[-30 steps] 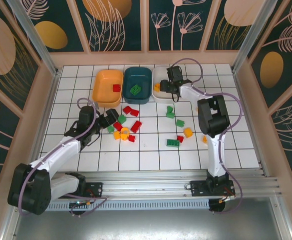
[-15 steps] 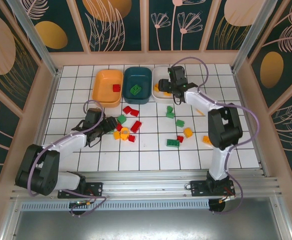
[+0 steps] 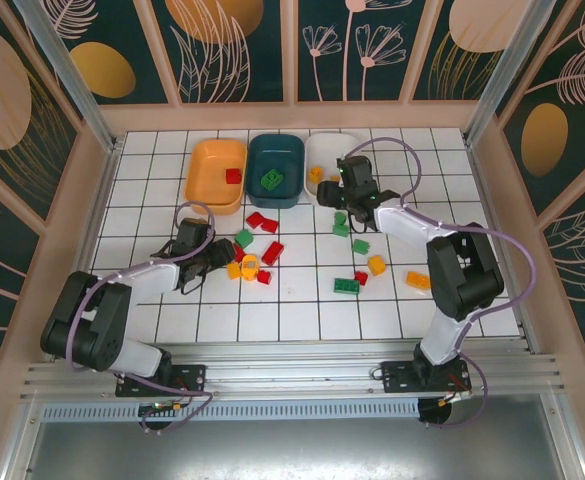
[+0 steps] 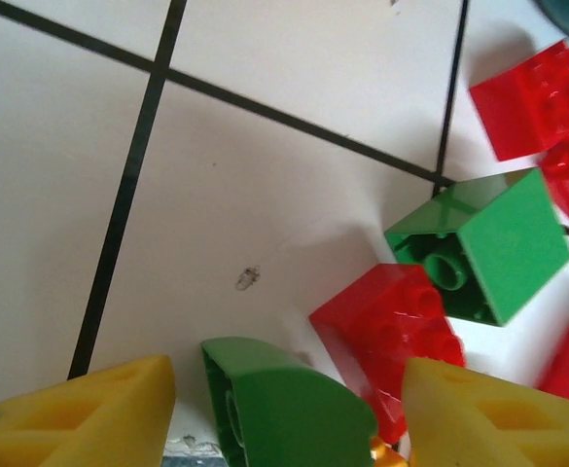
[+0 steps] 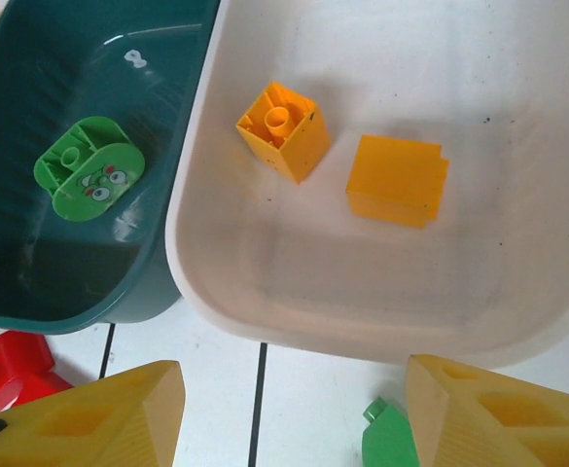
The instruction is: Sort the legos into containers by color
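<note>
Lying scattered at frame centre of the tiled worktop (image 3: 302, 310) are the loose legos (image 3: 272, 252), red, green and orange-yellow. At upper centre, 3 containers stand in a row: the orange tub (image 3: 207, 160) holds 1 red brick (image 3: 233, 176), the teal tub (image 3: 282, 152) holds 1 green piece (image 5: 88, 173), and the white tub (image 5: 517, 243) holds 2 orange-yellow bricks (image 5: 286, 131). Left end effector (image 3: 220, 258): fingers apart, straddling a green brick (image 4: 284, 413), with a gap visible on each side. Right end effector (image 5: 294, 399): fingers spread, just below the white tub's rim in the wrist frame.
</note>
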You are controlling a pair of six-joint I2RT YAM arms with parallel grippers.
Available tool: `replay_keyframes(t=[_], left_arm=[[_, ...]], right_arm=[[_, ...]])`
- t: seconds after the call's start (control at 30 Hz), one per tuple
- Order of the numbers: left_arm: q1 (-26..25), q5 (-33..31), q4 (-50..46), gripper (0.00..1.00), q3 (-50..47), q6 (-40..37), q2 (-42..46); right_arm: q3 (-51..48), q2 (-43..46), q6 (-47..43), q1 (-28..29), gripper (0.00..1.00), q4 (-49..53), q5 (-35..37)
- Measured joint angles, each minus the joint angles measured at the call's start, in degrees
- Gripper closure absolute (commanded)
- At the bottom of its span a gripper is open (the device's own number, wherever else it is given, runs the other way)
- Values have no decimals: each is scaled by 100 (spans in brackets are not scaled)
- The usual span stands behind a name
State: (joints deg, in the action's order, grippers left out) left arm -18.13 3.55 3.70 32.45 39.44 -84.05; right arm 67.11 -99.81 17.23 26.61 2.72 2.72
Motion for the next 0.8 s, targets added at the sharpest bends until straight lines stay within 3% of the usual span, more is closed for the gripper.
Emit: replay_keyframes(t=[0.33,0.6,0.8], left_arm=[[0,-271,-59,64,0,-107,63],[0,-299,-450,65,186,-175,483],[-83,-131,-699,66,1370,-284,221]], right_arm=[[-238,446,28,0,39,-127,0],[-428,695,31,0,39,-131,2],[-824,1106,133,-109,39,-208,-2]])
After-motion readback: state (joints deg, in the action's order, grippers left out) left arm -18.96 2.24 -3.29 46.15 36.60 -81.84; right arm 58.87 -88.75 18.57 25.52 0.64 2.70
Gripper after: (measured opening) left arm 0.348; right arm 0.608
